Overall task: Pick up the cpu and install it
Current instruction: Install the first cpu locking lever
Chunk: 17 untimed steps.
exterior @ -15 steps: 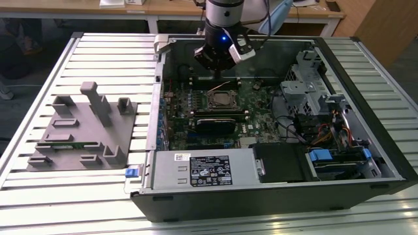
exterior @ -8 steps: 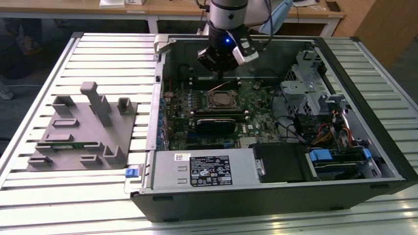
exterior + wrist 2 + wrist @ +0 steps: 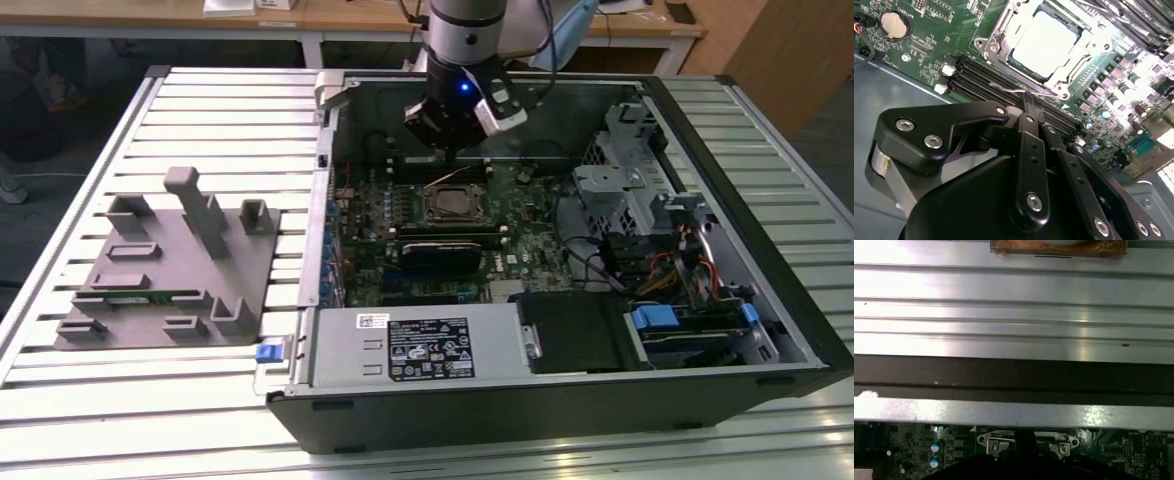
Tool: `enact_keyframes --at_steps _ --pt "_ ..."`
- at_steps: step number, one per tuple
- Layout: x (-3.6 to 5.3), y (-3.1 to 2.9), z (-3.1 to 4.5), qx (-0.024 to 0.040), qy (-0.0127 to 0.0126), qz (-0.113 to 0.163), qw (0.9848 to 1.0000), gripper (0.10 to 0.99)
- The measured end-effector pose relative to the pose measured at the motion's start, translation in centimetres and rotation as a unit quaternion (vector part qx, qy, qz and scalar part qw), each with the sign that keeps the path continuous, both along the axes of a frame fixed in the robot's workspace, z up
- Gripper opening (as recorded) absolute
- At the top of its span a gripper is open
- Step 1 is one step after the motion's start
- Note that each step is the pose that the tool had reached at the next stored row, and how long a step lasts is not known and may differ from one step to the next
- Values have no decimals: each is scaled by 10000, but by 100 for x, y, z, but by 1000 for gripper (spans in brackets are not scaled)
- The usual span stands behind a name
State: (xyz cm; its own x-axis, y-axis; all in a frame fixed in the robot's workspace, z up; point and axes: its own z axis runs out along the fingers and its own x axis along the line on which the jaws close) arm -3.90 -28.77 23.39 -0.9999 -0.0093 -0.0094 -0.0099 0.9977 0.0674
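We saw the cpu (image 3: 1046,42) already seated in its socket (image 3: 999,37) at upper centre — our pincer (image 3: 1026,102), pressed together and empty, hovered just beside the retention lever (image 3: 1021,90).

Bright overhead light glares off the cpu (image 3: 1046,42) and blows out the ribbed table (image 3: 1014,315); the pincer (image 3: 1026,107) shows sharp close-up.
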Motion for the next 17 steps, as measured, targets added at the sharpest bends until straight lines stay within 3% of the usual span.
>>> enact_keyframes --at_steps 17 --pt "110 42 -110 -1 0 1 10000 106"
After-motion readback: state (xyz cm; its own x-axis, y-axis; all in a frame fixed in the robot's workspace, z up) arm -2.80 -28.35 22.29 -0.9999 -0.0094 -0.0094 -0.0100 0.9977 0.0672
